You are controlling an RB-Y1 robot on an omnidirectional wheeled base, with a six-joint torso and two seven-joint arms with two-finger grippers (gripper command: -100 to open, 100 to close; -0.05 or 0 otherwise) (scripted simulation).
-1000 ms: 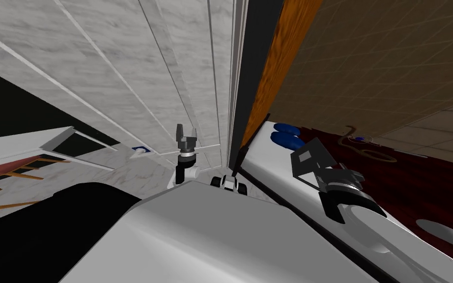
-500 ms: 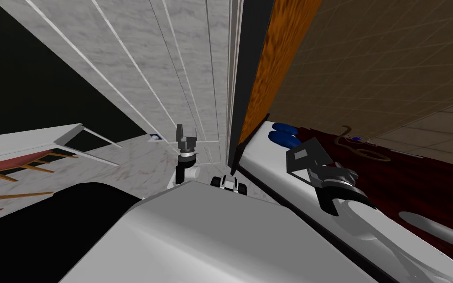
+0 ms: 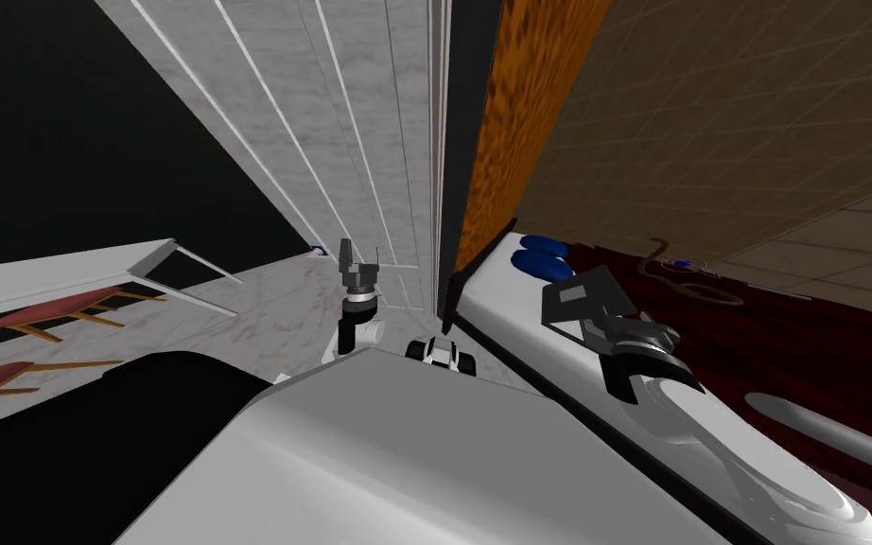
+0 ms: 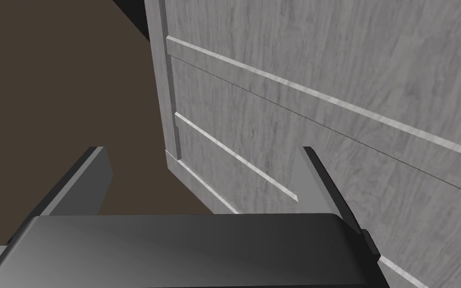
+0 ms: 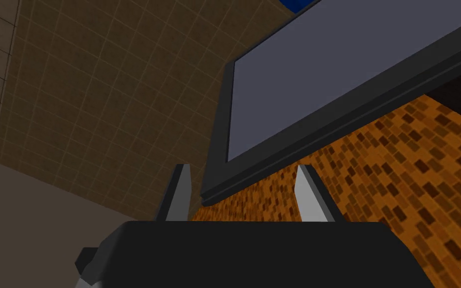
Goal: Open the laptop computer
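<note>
My right gripper (image 3: 565,291) hangs open over a long pale slab with a dark rim (image 3: 510,322), with nothing between its fingers. In the right wrist view the gripper (image 5: 242,167) points at that slab's corner (image 5: 324,75), which looks grey there and lies well beyond the fingertips. Two rounded blue things (image 3: 540,257) lie at the slab's far end, beside an orange mosaic wall (image 3: 510,123). My left gripper (image 3: 358,251) is held up in front of my chest, open (image 4: 204,150) and empty, facing a grey panelled wall.
A dark red surface (image 3: 803,350) spreads to the right of the slab, with a thin curled cord (image 3: 694,282) and a grey rounded bar (image 3: 831,430) on it. At the far left stand a white table (image 3: 56,268) and red chairs (image 3: 46,307). Above them is a black area (image 3: 94,123).
The whole head view has swung, so I have turned: the black area at the left has grown and the wall lines have tilted. My right gripper has drifted slightly left. Both grippers stay open.
</note>
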